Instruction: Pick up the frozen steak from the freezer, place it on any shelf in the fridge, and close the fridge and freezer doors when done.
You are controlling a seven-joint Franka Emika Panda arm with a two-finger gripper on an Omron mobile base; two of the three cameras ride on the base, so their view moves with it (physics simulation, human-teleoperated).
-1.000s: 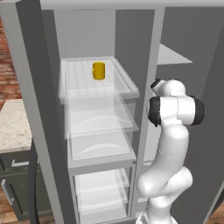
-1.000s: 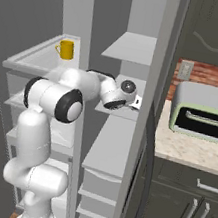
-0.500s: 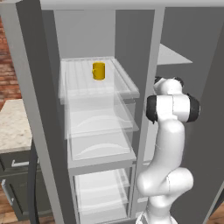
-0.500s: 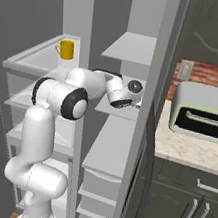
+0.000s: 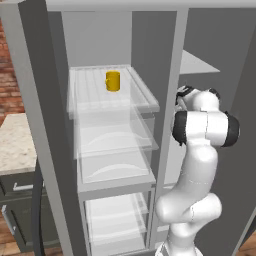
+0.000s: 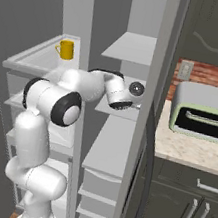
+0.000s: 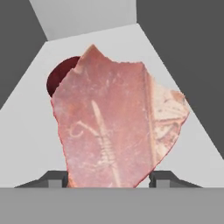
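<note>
The tall grey unit stands with both compartments open, and the places here are told from its central divider. On the fridge (image 5: 107, 165) side of the divider, the top clear shelf (image 5: 145, 97) carries a yellow cup (image 5: 113, 81), upright, near the back and well apart from the divider. The clear shelves and drawers below it look bare.

On the freezer (image 6: 114, 132) side of the divider, the arm reaches in over a solid grey shelf (image 7: 26, 131). In the hand view the frozen steak (image 7: 116, 127) stands between the two fingertips (image 7: 54, 178) of the tool (image 7: 109, 180), which are drawn in narrow against its lower edges, one on each side, so the tool grips the steak. The steak is tilted up toward the camera; whether its far edge touches the grey shelf cannot be told. Behind the steak, toward the back wall of the freezer, a small dark red round item (image 7: 61, 76) lies on the same shelf, partly hidden by the meat.

Beyond the freezer door, away from the divider, a pale green toaster oven (image 6: 204, 115) sits on a speckled worktop (image 6: 185, 150).
</note>
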